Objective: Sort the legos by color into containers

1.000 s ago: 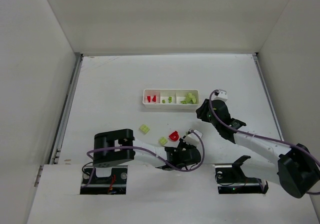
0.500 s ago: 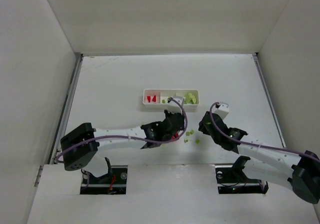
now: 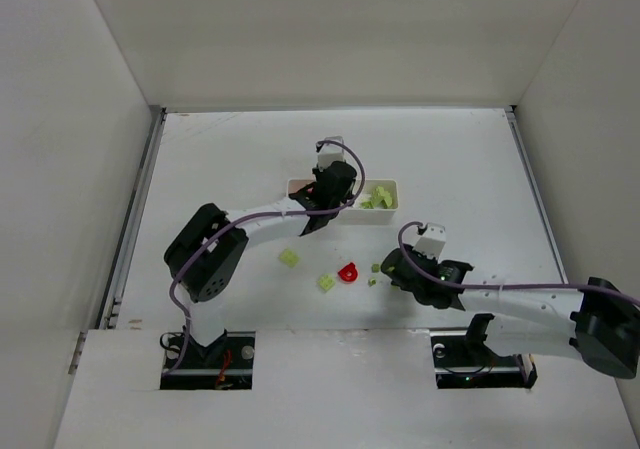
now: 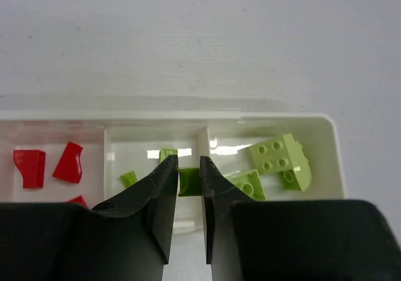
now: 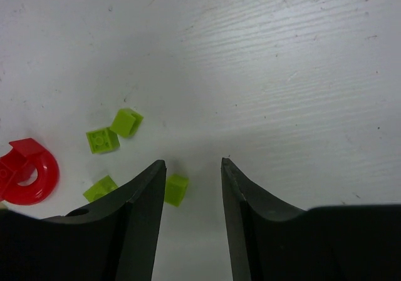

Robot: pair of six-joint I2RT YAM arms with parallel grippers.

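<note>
The left jaws have swung from mid-counter to the white tray (image 4: 269,114) toward the counter's (image 3: 220,159) far edge, closed narrowly on 1 green lego (image 4: 188,182) above a divider. The right jaws, nearer the near edge, stand parted over 4 loose green legos (image 5: 177,189) beside a red ring piece (image 5: 28,171).

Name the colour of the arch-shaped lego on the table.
The arch-shaped lego is red, clearest in the right wrist view.
</note>
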